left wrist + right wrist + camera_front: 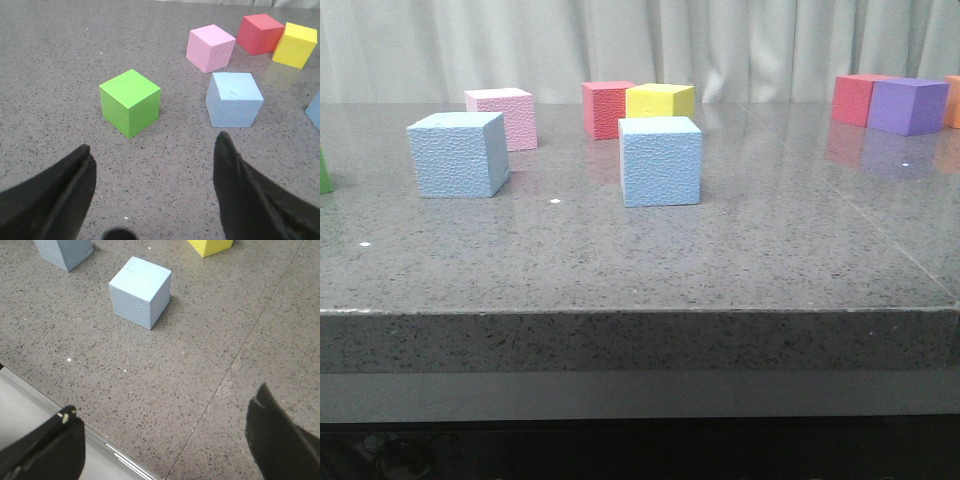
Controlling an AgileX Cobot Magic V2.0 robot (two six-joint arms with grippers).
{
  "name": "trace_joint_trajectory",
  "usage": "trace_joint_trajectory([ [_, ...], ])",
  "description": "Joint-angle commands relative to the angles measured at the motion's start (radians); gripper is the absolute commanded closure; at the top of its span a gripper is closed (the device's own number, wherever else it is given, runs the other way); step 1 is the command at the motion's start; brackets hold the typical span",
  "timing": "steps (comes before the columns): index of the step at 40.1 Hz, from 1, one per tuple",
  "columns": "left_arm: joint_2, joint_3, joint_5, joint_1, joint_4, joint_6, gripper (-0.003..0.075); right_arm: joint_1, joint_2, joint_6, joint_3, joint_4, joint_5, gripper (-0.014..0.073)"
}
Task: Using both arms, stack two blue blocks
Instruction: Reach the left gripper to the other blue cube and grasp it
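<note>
Two blue blocks apart on table point(620, 270): left blue block point(458, 154) near pink cube point(503, 116), right blue block point(660, 160) mid-table. Both ahead of fingers, untouched. Left gripper point(152, 192) spread wide, empty; right gripper point(165, 440) wide, empty. Green cube point(130, 101) near left fingers.

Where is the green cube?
In the front view the green cube peeks in at the table's far left edge, left of a blue block.

Desk point(640, 270): grey speckled stone-look top, glossy, with faint reflections and small bright glints of light. A thin seam line point(880, 225) runs across its right part. Thick front edge, a paler band beneath. Behind the desk hangs a pale pleated curtain point(740, 45), evenly lit.
</note>
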Motion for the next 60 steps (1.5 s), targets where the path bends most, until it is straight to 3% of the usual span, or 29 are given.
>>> trace_joint_trajectory([
  [1, 0.010, -0.025, -0.077, -0.011, -0.014, -0.008, 0.0227, -0.007, -0.015, -0.012, -0.021, 0.012, -0.078, -0.0059],
  [10, 0.027, -0.031, -0.114, -0.191, -0.014, 0.092, 0.0213, -0.007, -0.008, -0.012, -0.021, 0.012, -0.071, -0.0059],
  [21, 0.255, -0.164, -0.128, -0.365, 0.002, 0.103, 0.0060, -0.007, -0.008, -0.012, -0.021, 0.012, -0.071, -0.0059],
  [32, 0.639, -0.452, -0.030, -0.376, 0.017, 0.020, 0.0057, -0.007, -0.008, -0.012, -0.021, 0.012, -0.071, -0.0059],
  [41, 0.934, -0.716, 0.202, -0.376, 0.235, -0.274, 0.0057, -0.007, -0.008, -0.012, -0.021, 0.012, -0.071, -0.0059],
  [52, 1.163, -0.927, 0.294, -0.361, 0.207, -0.324, 0.0058, -0.007, -0.008, -0.012, -0.021, 0.012, -0.071, -0.0059],
  [60, 1.246, -0.976, 0.310, -0.314, 0.154, -0.350, 0.0058, -0.007, -0.008, -0.012, -0.021, 0.012, -0.071, -0.0059],
])
